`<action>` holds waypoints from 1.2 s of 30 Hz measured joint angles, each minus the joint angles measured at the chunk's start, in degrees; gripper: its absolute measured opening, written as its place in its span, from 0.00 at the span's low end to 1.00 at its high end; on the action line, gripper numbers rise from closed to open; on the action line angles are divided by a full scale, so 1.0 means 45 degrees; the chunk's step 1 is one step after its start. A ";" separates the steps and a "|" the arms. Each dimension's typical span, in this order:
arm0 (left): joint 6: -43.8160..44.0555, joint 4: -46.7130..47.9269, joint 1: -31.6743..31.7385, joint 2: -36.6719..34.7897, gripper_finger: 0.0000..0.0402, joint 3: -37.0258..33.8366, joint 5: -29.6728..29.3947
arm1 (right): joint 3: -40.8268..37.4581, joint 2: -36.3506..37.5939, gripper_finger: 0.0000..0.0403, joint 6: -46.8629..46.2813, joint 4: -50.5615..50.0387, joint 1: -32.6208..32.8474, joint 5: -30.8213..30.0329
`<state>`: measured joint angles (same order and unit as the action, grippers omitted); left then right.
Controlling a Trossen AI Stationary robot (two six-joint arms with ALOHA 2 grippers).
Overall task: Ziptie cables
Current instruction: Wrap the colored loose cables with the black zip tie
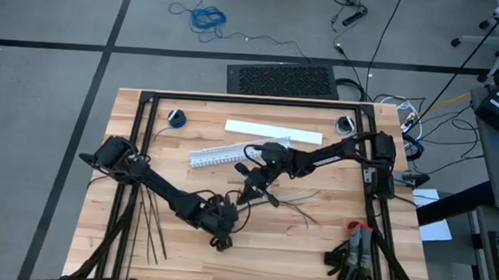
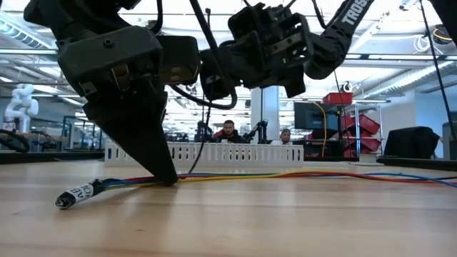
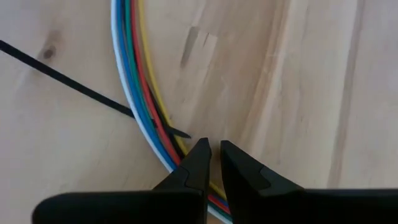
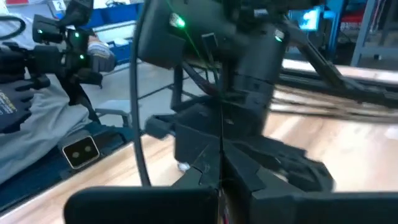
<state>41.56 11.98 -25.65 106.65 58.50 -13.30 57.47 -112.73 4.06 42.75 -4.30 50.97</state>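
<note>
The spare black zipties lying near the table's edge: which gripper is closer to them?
Left. The left gripper sits just beside the spare zipties; the right gripper is farther off, beyond it.

Long white slotted plastic duct (image 1: 224,153) mid-table, flat white strip (image 1: 273,131) just beyond it. Black gloves (image 1: 352,257) at near right corner. Bright blue coiled cord (image 1: 208,18) on floor. Two seated people (image 2: 228,131) behind table.
</note>
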 joint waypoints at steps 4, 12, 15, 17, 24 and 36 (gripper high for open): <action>0.0004 0.1574 0.0000 -0.0004 0.10 0.0525 -0.0125 | -0.0330 -0.0005 0.00 0.0023 0.0505 0.0146 -0.0382; -0.0086 0.4064 0.0005 -0.0038 0.10 0.1600 -0.0910 | -0.0343 -0.0005 0.00 -0.0123 0.1539 0.0147 -0.0733; -0.0241 0.4282 0.0000 -0.0043 0.10 0.1914 -0.0983 | -0.0344 -0.0005 0.00 -0.0193 0.2060 0.0113 -0.1546; -0.0260 0.4324 -0.0048 -0.0057 0.10 0.2016 -0.1036 | -0.0348 -0.0005 0.00 -0.0120 0.2472 0.0011 -0.1878; -0.0137 0.4193 -0.0500 -0.0057 0.10 0.2103 -0.0847 | -0.0532 0.0376 0.00 0.0587 0.2651 -0.0657 -0.2609; 0.0752 0.4108 -0.0933 -0.0057 0.10 0.2108 -0.0426 | -0.0717 0.0539 0.00 0.1652 0.1638 -0.1312 -0.2761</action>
<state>44.94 30.46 -29.85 106.39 67.99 -15.22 54.24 -110.30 11.49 50.13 -10.21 38.54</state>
